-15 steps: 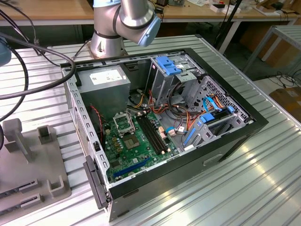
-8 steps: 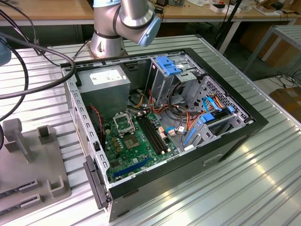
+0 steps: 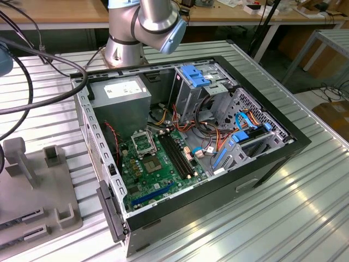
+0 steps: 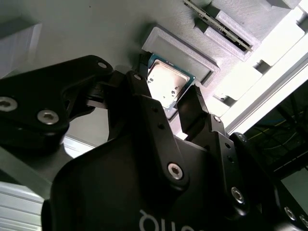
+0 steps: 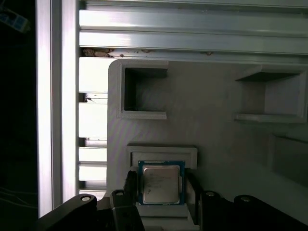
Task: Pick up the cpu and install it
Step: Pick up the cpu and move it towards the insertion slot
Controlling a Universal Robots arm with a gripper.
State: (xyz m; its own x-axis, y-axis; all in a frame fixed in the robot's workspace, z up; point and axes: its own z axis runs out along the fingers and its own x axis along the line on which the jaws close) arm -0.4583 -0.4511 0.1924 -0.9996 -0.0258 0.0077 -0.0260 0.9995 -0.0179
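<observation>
The small flat square cpu [image 5: 161, 186] with its shiny silver-grey metal top lies seated in the pale grey plastic holder [image 5: 207, 130]. The black pincer [image 5: 161, 179] straddles it, closed, fingers [image 5: 131, 185] gripping two opposite edges. It looks light, stiff and delicate underneath, so those edges suit a grip.

The ribbed aluminium tabletop [image 3: 305, 213] carries an open computer case [image 3: 229, 188] lying on its side at the centre of the exterior view. A grey moulded holder tray [image 3: 32, 191] sits at 8 o'clock, the arm's base [image 3: 124, 52] at 12 o'clock, and black cables [image 3: 83, 73] loop at 10 o'clock.
</observation>
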